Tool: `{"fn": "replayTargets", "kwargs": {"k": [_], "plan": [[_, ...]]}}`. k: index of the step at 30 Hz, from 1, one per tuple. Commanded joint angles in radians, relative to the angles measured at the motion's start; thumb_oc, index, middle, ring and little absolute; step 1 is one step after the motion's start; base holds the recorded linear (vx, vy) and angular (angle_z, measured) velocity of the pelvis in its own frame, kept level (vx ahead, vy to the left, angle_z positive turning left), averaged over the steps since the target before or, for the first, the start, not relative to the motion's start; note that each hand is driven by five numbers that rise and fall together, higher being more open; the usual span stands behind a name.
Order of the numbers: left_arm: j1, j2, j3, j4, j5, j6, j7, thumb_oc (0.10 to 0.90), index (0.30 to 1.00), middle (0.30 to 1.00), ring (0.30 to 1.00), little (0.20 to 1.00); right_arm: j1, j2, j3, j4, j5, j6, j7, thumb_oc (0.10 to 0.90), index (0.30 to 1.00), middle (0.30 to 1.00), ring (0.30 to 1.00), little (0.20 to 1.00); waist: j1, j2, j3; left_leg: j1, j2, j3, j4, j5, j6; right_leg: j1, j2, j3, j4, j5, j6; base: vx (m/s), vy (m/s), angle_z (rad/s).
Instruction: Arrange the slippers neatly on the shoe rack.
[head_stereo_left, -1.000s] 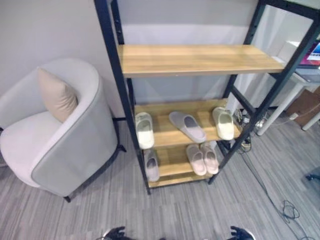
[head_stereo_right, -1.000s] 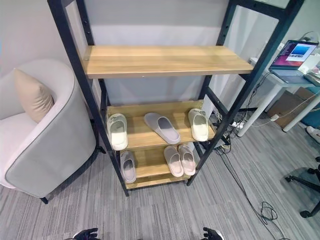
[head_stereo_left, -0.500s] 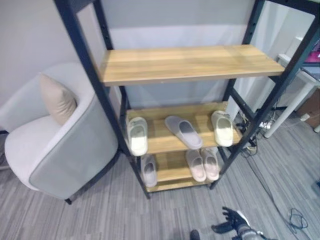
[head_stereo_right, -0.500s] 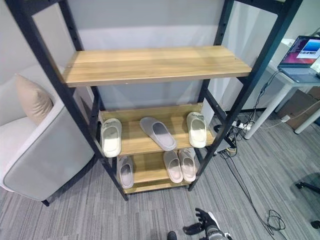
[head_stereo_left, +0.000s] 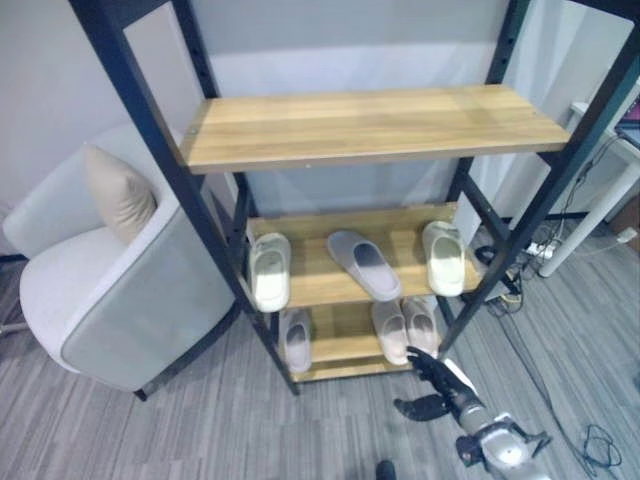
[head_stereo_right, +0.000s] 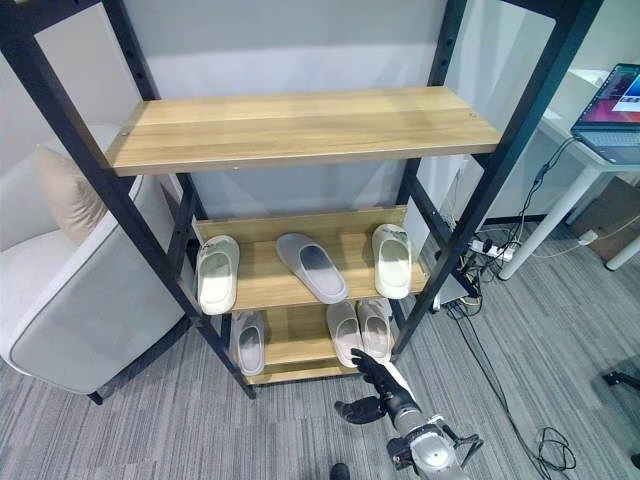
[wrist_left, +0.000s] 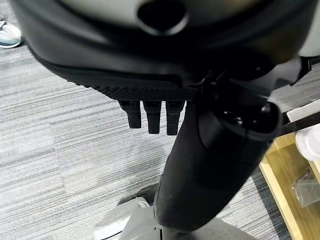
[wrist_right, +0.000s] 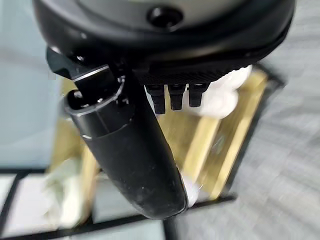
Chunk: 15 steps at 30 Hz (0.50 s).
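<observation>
The shoe rack has three wooden shelves in a black frame. On the middle shelf lie a cream slipper at the left, a grey slipper set askew in the middle, and another cream slipper at the right. The bottom shelf holds one grey slipper at the left and a pink pair at the right. My right hand hovers open just in front of the pink pair, holding nothing; its wrist view shows a pale slipper past the fingers. My left hand hangs open over the carpet.
A grey armchair with a beige cushion stands close to the rack's left side. A white desk with a laptop is at the right, with cables on the carpet below it.
My right hand has come up from the lower edge of the view to the front of the bottom shelf. The camera has shifted; the slippers lie as before.
</observation>
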Motion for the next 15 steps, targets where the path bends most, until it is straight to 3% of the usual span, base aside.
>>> {"fn": "replayTargets", "kwargs": {"k": [1, 5, 7, 11, 15], "plan": [[-0.076, -0.034, -0.007, 0.054, 0.032, -0.024, -0.014, 0.8, 0.9, 0.9, 0.9, 0.9, -0.066, -0.075, -0.022, -0.212, 0.037, -0.095, 0.029, 0.8, 0.9, 0.9, 0.9, 0.9, 0.001, -0.001, -0.013, -0.018, 0.005, -0.003, -0.004, 0.003, -0.025, 0.038, -0.025, 0.023, 0.053, -0.1, 0.068, 0.0, 0.0, 0.0], [-0.069, -0.039, -0.001, 0.047, 0.035, -0.027, -0.021, 0.8, 0.9, 0.9, 0.9, 0.9, -0.074, -0.144, -0.067, -0.357, -0.015, -0.117, 0.019, 0.8, 0.9, 0.9, 0.9, 0.9, -0.001, -0.002, -0.011, -0.02, 0.006, -0.004, -0.004, 0.001, -0.025, 0.038, -0.024, 0.023, 0.05, -0.101, 0.068, 0.02, 0.005, 0.0], [-0.068, -0.045, 0.003, 0.039, 0.037, -0.029, -0.02, 0.8, 0.9, 0.9, 0.9, 0.9, -0.108, -0.197, -0.123, -0.459, -0.112, -0.137, -0.031, 0.8, 0.9, 0.9, 0.9, 0.9, 0.0, -0.003, -0.011, -0.025, 0.006, -0.003, -0.004, -0.001, -0.025, 0.037, -0.023, 0.022, 0.045, -0.098, 0.069, 0.0, 0.0, 0.0], [-0.065, -0.055, -0.004, 0.029, 0.04, -0.034, -0.015, 0.8, 0.9, 0.9, 0.9, 0.9, -0.158, -0.222, -0.168, -0.512, -0.212, -0.158, -0.102, 0.8, 0.9, 0.9, 0.9, 0.9, 0.005, -0.004, -0.014, -0.028, 0.007, -0.003, -0.004, -0.005, -0.025, 0.042, -0.022, 0.02, 0.034, -0.097, 0.07, 0.02, -0.001, -0.01], [-0.061, -0.058, -0.02, 0.015, 0.049, -0.033, -0.004, 0.8, 0.9, 0.9, 0.9, 0.9, -0.285, -0.232, -0.161, -0.456, -0.355, -0.145, -0.207, 0.8, 0.9, 0.9, 0.9, 0.9, 0.02, -0.008, -0.015, -0.032, 0.009, -0.008, -0.004, -0.007, -0.026, 0.048, -0.021, 0.011, 0.018, -0.094, 0.069, 0.04, -0.013, -0.02]]}}
